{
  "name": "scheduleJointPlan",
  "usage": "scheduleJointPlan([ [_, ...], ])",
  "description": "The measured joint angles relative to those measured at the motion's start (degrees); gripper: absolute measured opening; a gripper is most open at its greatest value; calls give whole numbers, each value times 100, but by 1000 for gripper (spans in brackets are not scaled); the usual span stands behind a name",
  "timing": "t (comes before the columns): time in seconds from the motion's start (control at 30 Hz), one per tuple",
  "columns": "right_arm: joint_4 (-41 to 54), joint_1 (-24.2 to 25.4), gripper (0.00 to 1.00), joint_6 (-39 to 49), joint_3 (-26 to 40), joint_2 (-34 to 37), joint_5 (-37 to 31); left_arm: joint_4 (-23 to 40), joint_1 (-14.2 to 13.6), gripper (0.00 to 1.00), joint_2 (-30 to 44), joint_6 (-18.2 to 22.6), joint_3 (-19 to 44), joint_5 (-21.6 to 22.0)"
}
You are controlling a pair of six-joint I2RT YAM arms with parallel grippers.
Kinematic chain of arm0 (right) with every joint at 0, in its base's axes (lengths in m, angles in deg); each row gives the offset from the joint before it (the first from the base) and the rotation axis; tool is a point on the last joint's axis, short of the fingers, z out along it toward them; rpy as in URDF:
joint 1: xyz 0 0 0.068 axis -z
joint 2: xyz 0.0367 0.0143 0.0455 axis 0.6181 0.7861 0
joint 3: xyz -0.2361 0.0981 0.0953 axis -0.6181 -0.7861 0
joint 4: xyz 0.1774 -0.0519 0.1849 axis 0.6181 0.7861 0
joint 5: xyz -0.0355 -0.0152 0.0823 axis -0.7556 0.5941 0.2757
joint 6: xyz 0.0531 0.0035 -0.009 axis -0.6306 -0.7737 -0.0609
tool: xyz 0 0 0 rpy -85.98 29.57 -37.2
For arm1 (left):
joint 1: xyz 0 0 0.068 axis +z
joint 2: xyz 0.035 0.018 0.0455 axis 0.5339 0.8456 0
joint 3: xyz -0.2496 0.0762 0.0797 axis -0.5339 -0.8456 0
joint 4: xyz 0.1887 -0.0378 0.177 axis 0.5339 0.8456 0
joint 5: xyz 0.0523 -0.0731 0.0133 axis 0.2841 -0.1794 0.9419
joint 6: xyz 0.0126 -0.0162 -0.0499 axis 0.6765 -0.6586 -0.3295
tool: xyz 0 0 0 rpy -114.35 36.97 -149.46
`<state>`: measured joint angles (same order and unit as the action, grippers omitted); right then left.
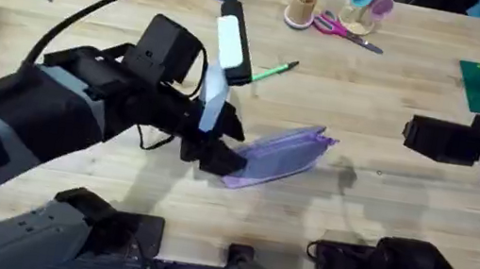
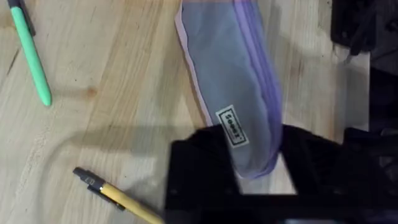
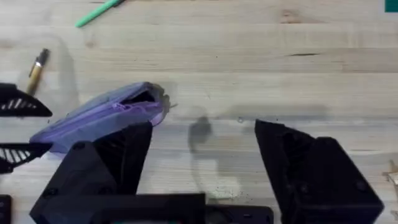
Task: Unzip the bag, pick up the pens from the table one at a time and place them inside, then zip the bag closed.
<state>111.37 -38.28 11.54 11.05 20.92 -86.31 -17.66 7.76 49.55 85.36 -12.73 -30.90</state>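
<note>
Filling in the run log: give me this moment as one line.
stage: unzipping | left gripper: closing on bag end | right gripper: open, beside bag | green pen, yellow pen: on table

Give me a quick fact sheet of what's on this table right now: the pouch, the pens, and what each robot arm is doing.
pouch: purple bag lying on the wooden table, its far end gaping open
green pen: on the table beyond the bag, not inside it
yellow pen: on the table beside the bag, not inside it
left end effector: closing on the labelled end of the bag
right end effector: open, empty, near the bag's gaping end
pens in bag: none seen
</note>
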Motion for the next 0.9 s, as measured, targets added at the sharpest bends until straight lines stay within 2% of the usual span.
scheduleJointPlan([
  [0.03,0,0,996,1,0,0,0,-9,0,348,29,-16,0,-5],
  [0.1,0,0,996,0,0,1,0,-45,-39,91,98,-14,0,1],
  [0.13,0,0,996,1,0,1,0,-80,-71,57,128,-19,0,3],
  [0.3,0,0,996,-1,0,2,0,-157,-228,42,223,-22,0,35],
  [0.6,-4,0,996,245,0,0,44,-174,-258,42,231,-22,0,89],
  [0.9,-7,-2,996,2776,0,2,1010,-174,-258,42,231,-22,0,95],
])
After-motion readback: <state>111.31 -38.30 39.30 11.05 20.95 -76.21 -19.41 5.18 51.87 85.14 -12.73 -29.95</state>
